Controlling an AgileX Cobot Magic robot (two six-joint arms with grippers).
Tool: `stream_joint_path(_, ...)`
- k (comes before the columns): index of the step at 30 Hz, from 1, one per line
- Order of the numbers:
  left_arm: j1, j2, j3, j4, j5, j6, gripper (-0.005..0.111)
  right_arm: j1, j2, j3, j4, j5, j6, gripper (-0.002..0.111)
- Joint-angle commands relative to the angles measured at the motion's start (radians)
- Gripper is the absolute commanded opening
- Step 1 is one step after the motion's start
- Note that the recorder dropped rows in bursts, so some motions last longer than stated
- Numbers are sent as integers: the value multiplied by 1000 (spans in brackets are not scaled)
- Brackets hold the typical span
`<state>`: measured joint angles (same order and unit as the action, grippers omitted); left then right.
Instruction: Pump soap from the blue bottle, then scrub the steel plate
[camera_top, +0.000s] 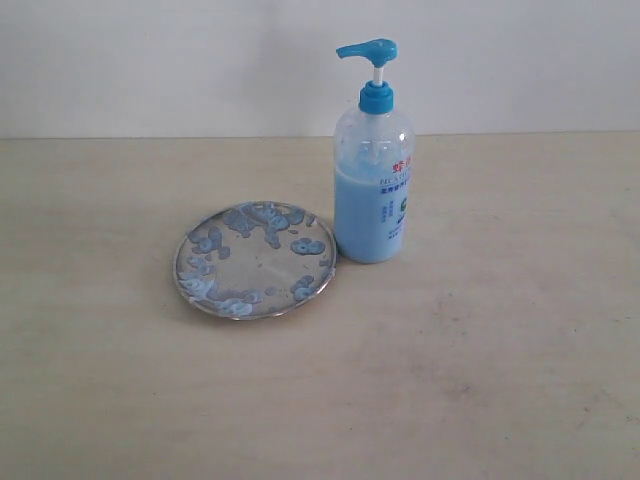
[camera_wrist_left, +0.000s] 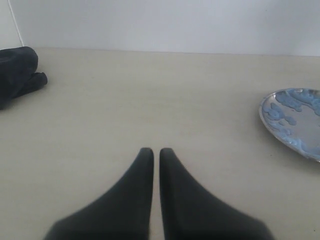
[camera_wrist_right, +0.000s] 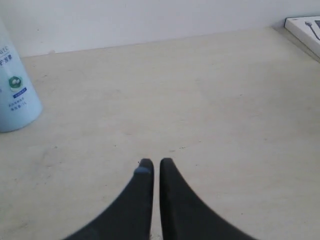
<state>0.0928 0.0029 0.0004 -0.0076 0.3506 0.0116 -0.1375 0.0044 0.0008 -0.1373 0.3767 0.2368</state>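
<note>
Standing upright on the table (camera_top: 500, 380), the blue bottle (camera_top: 372, 190) has its long axis vertical. Its pump head (camera_top: 368, 50) is at the top, with the spout turned toward the steel plate (camera_top: 255, 262). The plate lies flat just beside the bottle's base, on the exterior view's left, and carries blobs of soap (camera_top: 245, 222). Whether rim and bottle touch I cannot tell.

A press on the pump has to come straight down from above. I judge the right gripper (camera_wrist_right: 156, 162) the nearer one for that, since the bottle's lower body appears ahead of it and off to one side. The left gripper (camera_wrist_left: 156, 151) faces open table, with the plate off to one side of it. Both grippers are empty, their fingers drawn together with only a thin slit between them.

Neither arm appears in the exterior view, so their height above the table is hard to judge. The right wrist view cuts off the pump head, and the left wrist view cuts the plate at the frame edge. A dark lump (camera_wrist_left: 17, 75) at the table's far side is too unclear to identify, and a white object (camera_wrist_right: 305, 30) is cropped at a corner.
</note>
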Motion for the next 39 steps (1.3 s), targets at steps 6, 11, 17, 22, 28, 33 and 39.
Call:
stream_joint_path(6,2,-3,0,-12,-3,7,4,-3,-4,-1,348,2,-396,1)
stream_joint_path(11,2,-3,0,-12,-3,7,4,-3,-4,-1,255,-1,-287,1)
stream_joint_path(17,2,-3,0,-12,-17,7,4,-3,-4,-1,266,2,-287,1)
stream_joint_path(22,2,-3,0,-12,-15,7,4,-3,-4,-1,266,2,-287,1)
stream_joint_path(28,2,-3,0,-12,-15,7,4,-3,-4,-1,266,2,-287,1)
stream_joint_path(33,-62,-3,0,-12,-13,7,4,-3,-4,-1,266,2,-287,1)
stream_joint_path(39,-114,-3,0,-12,-13,7,4,-3,-4,-1,266,2,-287,1)
